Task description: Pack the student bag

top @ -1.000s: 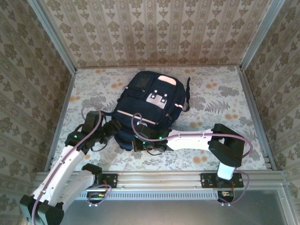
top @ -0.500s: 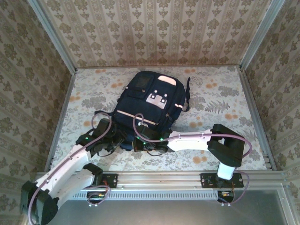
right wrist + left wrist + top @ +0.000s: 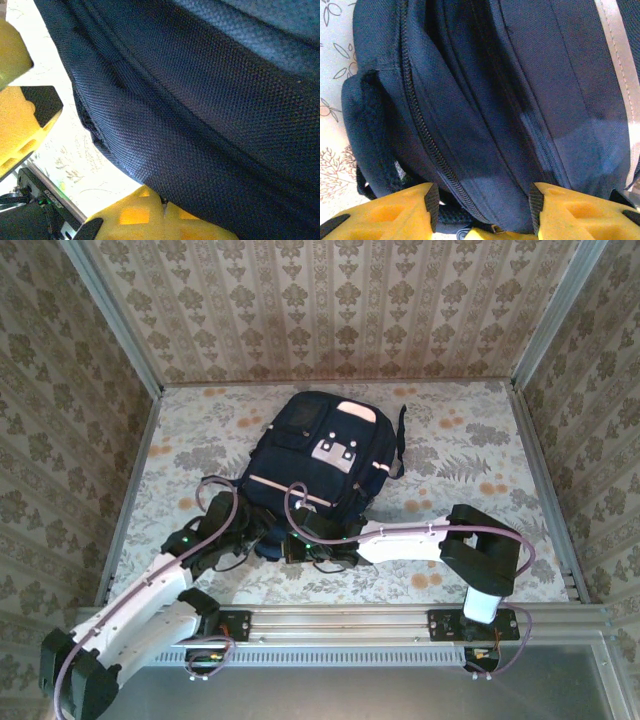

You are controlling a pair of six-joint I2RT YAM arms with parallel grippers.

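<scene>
Big navy fabric student bag w/ pink trim lies flat on the floral table. My R pincer is pinched tight on its near edge, prob. to steady it. My L pincer, jaws halfway apart, straddles the zip, nothing gripped yet.

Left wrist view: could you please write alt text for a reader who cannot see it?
Close-up of a navy backpack, its zipper running top to bottom, with the left claw, yellow fingers apart, at the bottom edge. A pale stripe lies at right, flowered table at left.
</scene>
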